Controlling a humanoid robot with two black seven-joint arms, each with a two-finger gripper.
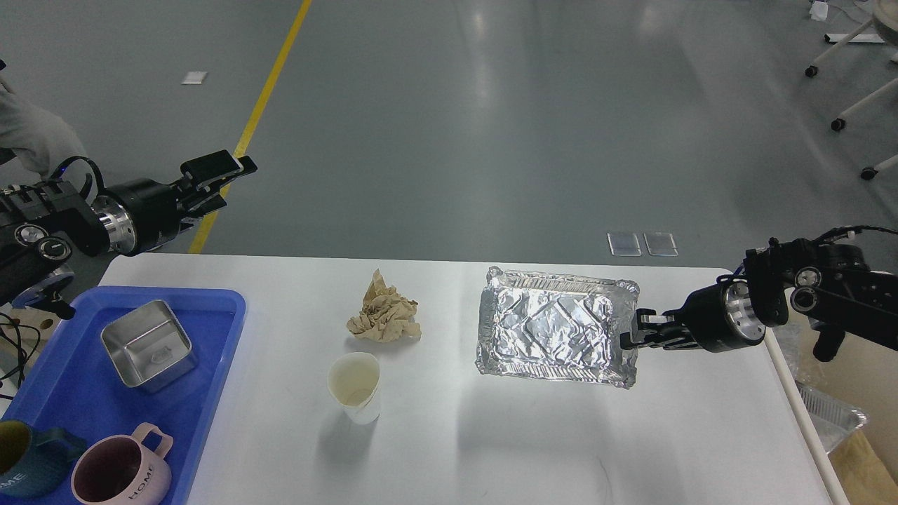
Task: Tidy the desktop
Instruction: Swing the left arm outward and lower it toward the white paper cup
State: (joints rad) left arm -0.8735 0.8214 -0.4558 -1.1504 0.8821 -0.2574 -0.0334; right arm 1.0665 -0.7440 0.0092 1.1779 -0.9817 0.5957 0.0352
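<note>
The white desktop (491, 449) fills the lower view. A crumpled foil tray (554, 326) hangs tilted above the desktop's right half, casting a shadow below. My right gripper (630, 335) is shut on the tray's right rim. A crumpled brown paper ball (384, 315) and a white paper cup (356, 387) stand near the middle. My left gripper (219, 175) is raised beyond the desktop's far left corner, pointing right, fingers apart and empty.
A blue plastic tray (210, 365) at the left holds a square metal tin (146, 344), a pink mug (119, 473) and a dark teal mug (24, 466). A beige bin (859, 449) with another foil tray (831, 414) stands off the right edge.
</note>
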